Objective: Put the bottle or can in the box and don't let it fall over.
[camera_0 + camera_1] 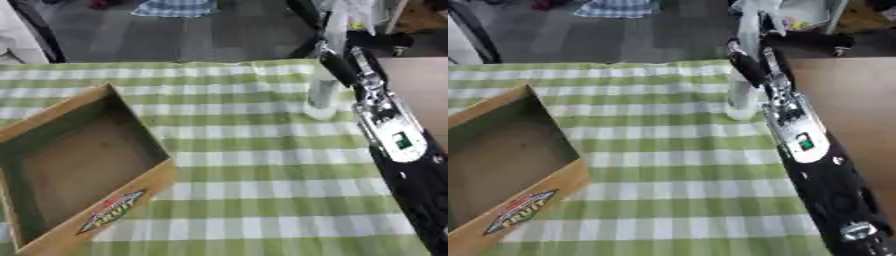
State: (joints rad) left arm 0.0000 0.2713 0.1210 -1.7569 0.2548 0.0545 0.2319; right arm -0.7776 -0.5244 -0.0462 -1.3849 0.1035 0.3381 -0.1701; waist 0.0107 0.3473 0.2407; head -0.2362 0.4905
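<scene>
**newbie_bot:** One bottle [321, 95], one box [80, 165], and only one arm showing. Where's everything sitting?

**rig_watcher:** Bottle's standing upright on the green-and-white checked cloth [262, 165], over toward the far right part of the table. It's a pale, see-through thing, tall and slim. Box is a wooden crate sitting at the near left, open top, nothing lying in it, with a colourful fruit label [520, 211] on the side wall facing us. The two are well apart, with a wide stretch of cloth lying between them.

**newbie_bot:** And the hand?

**rig_watcher:** Right arm is coming in from the lower right and reaching up along the right side of the table. The right hand [744, 61] is sitting right against the bottle's upper half, dark fingers [337, 67] lying across it on its right side. It's blurry up there, so I honestly can't tell if they're gripping it or just resting on it.

**newbie_bot:** Bottle tilting at all?

**rig_watcher:** Nope, its base is sitting flat on the cloth. Left hand isn't showing in either view. Bare brown tabletop [846, 95] is peeking out past the cloth's right edge.
</scene>
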